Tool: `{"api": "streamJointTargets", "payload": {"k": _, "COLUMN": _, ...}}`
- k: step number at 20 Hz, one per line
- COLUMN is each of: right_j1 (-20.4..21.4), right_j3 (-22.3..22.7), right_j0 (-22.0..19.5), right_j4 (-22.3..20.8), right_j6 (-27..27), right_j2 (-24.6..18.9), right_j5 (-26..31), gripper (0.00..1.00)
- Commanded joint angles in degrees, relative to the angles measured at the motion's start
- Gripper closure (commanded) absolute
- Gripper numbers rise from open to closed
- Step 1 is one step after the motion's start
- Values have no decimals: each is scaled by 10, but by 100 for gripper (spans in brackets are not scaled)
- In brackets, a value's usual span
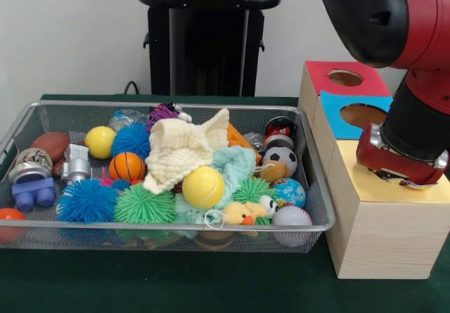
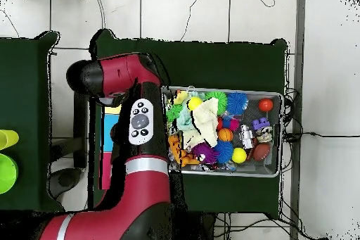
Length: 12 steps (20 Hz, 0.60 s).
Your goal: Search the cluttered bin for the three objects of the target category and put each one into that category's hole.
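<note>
The silver wire-mesh bin (image 1: 318, 165) lies left of three wooden boxes and is full of toys. It also shows in the overhead view (image 2: 280, 154). My gripper (image 1: 398, 175) hangs low over the yellow top (image 1: 420, 189) of the nearest box, right of the bin. The gripper's body covers the yellow box's hole. A small pale scrap shows just under the gripper, but I cannot tell what it is. No white dotted fabric piece shows in the bin. In the overhead view the arm (image 2: 137, 121) hides the gripper and most of the boxes.
A cream waffle cloth (image 1: 181, 151) and a mint-green cloth (image 1: 235, 165) lie on the pile, among a yellow ball (image 1: 202, 187), spiky balls (image 1: 86, 200), a basketball (image 1: 127, 166) and a soccer ball (image 1: 280, 157). The blue-topped box (image 1: 351, 115) and red-topped box (image 1: 344, 78) stand behind the yellow one.
</note>
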<state>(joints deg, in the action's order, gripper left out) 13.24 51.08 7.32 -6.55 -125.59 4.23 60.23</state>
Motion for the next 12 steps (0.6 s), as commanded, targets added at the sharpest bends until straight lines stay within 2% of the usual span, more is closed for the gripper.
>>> {"api": "streamJointTargets", "payload": {"k": 1, "right_j1": -3, "right_j3": 8, "right_j0": -31, "right_j4": -22, "right_j6": 66, "right_j2": -44, "right_j5": -18, "gripper": 100}}
{"api": "streamJointTargets", "payload": {"k": 4, "right_j1": -12, "right_j3": -12, "right_j0": -33, "right_j4": -23, "right_j6": 69, "right_j2": -45, "right_j5": -3, "gripper": 100}}
{"api": "streamJointTargets", "payload": {"k": 5, "right_j1": -13, "right_j3": -14, "right_j0": -33, "right_j4": -23, "right_j6": 70, "right_j2": -46, "right_j5": -1, "gripper": 0}}
{"api": "streamJointTargets", "payload": {"k": 12, "right_j1": -15, "right_j3": -22, "right_j0": -30, "right_j4": -27, "right_j6": 68, "right_j2": -43, "right_j5": 10, "gripper": 0}}
